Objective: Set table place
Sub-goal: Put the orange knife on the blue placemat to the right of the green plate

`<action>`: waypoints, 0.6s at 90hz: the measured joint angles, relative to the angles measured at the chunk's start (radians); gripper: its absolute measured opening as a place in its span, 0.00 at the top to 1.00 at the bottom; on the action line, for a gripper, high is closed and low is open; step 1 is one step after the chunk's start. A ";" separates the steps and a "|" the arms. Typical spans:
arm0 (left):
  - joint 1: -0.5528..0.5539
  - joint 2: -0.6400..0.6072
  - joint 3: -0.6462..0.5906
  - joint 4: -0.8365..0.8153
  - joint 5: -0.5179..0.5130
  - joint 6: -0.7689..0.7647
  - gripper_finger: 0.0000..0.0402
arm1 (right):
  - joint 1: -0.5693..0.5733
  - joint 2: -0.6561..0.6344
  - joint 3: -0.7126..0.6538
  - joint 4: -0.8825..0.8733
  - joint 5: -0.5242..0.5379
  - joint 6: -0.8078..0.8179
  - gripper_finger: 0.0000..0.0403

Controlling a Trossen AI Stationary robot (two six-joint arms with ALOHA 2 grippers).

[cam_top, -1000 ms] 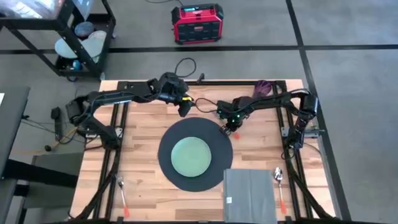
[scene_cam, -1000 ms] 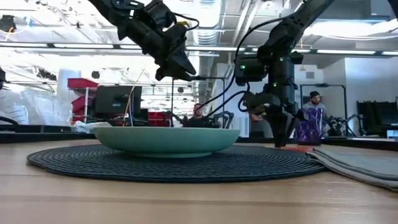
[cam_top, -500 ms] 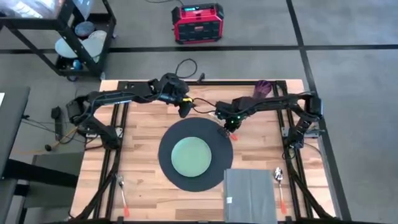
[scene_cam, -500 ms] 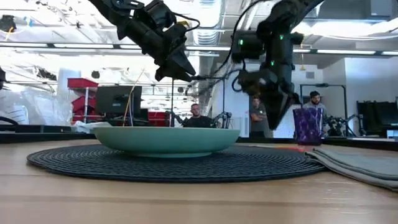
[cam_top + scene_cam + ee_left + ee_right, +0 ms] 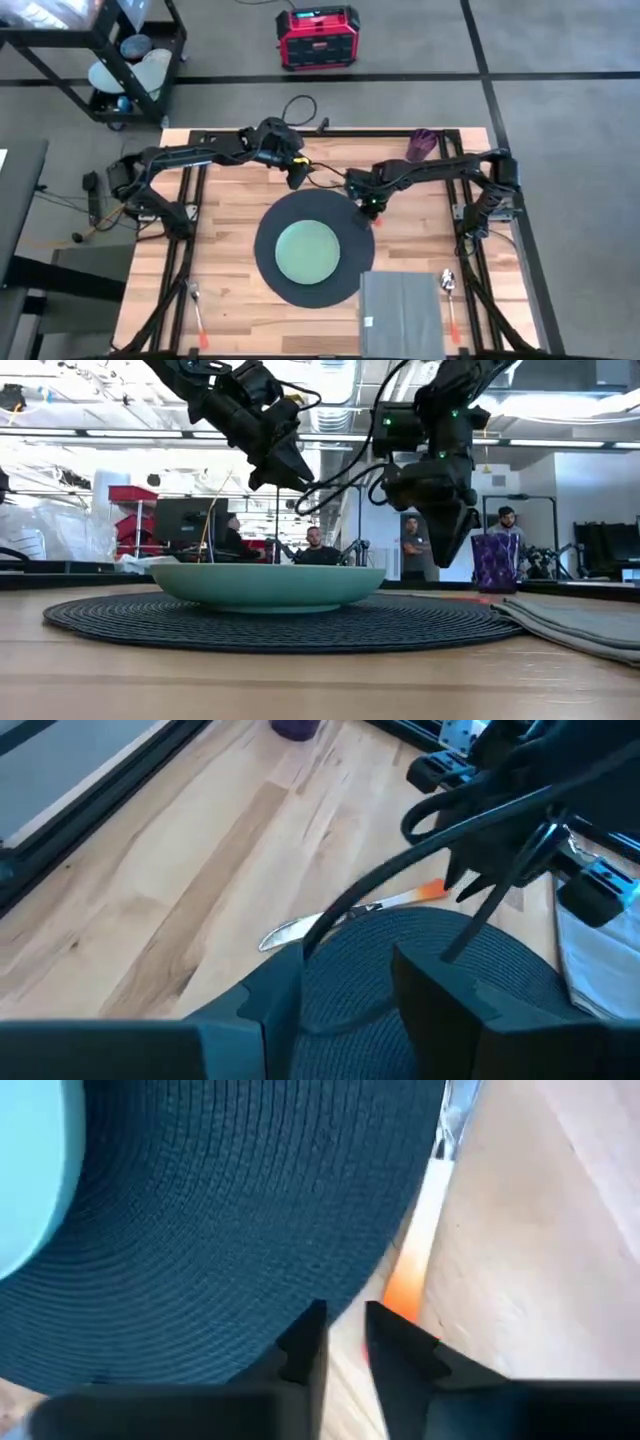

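Two arms are over the far half of the worktop (image 5: pixel 215 230), and I keep them there because the piece I want next lies just off the far-right rim of the placemat (image 5: pixel 314 250). That mat sits mid-worktop with the pale green plate (image 5: pixel 305 250) centred on it, so the core of the setting is down. A grey napkin (image 5: pixel 400 312) lies at the near right, touching the mat's edge, with a spoon (image 5: pixel 449 283) just beside it. A fork (image 5: pixel 193 295) waits near the left rail, and a purple cup (image 5: pixel 422 144) stands at the far right corner.

My right hand (image 5: pixel 371 205) hangs above the mat's far-right edge. Its wrist view shows an orange-handled knife (image 5: pixel 420 1230) lying flat on the wood, right against the mat's rim. The fingers (image 5: pixel 305 1342) are drawn close with only a thin gap, and they pinch nothing. I read that as poised over the handle for a pick, though they would need to spread first.

My left hand (image 5: pixel 296 174) hovers beyond the mat's far edge, raised clear of the wood. Its fingers (image 5: pixel 275 1005) stand apart around nothing, looking toward the same knife (image 5: pixel 350 912). I hold it high and back so it stays out of the right arm's way.

A flat handle against the mat's rim may be awkward to pinch.
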 joint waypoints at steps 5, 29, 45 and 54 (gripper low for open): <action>-0.001 0.000 0.000 0.000 0.000 0.004 0.65 | -0.011 0.015 0.000 -0.008 -0.018 0.001 0.72; 0.000 0.000 0.000 0.000 0.000 0.007 0.65 | -0.022 0.088 0.000 -0.040 0.026 -0.016 0.49; 0.000 0.000 0.000 -0.001 0.001 0.011 0.65 | -0.027 0.147 0.004 -0.048 0.052 -0.016 0.48; 0.000 0.000 0.000 -0.002 0.001 0.012 0.65 | -0.027 0.172 0.007 -0.058 0.061 -0.007 0.53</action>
